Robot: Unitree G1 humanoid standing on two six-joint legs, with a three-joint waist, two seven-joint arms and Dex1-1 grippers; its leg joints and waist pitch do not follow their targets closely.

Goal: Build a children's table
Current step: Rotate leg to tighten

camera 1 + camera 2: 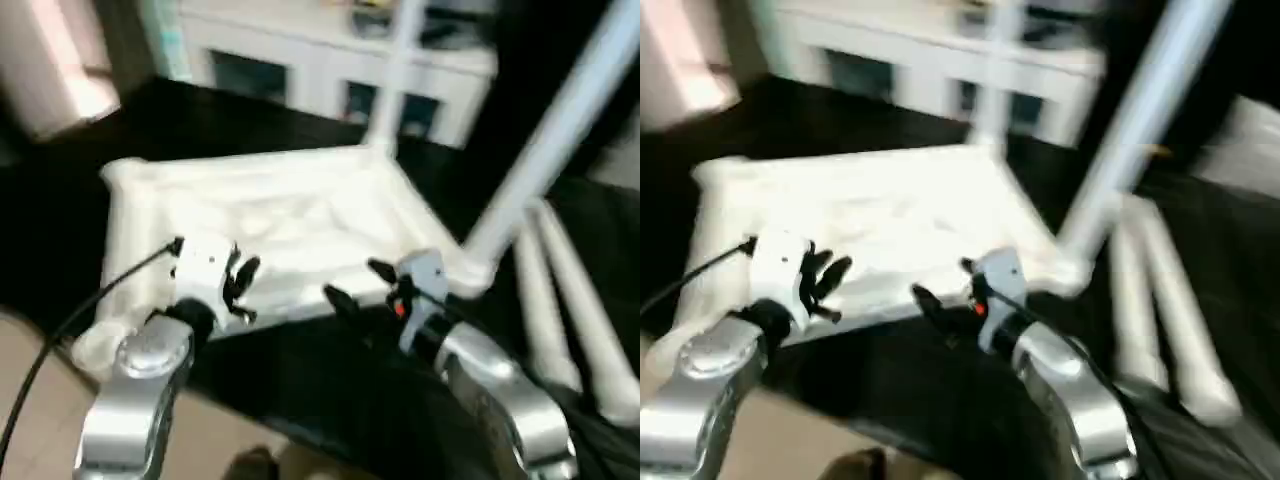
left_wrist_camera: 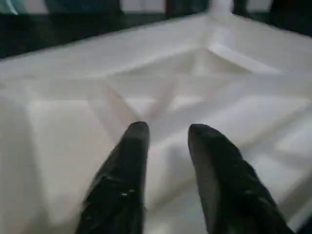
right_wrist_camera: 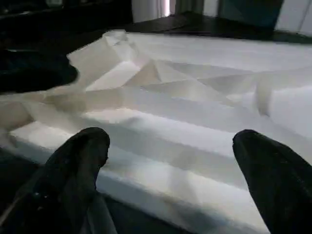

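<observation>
White plastic, the upturned table top point(image 1: 290, 225) lies on the dark table point(image 1: 300, 380), two legs point(image 1: 560, 150) socketed, two spare legs point(image 1: 570, 310) beside. Left hand point(image 1: 240, 285) is partly spread, right hand point(image 1: 360, 285) wide, both empty; a spare leg should be fetched next.

Upright leg point(image 1: 555, 140) and loose legs point(image 1: 565, 310) crowding tabletop's point(image 1: 280, 225) right side.

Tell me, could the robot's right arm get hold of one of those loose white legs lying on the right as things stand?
Probably yes. The two loose legs lie on the dark surface just beside the right gripper, with nothing between them. Its jaws stand wide open and empty at the table top edge, so it would only have to swing outward.
</observation>
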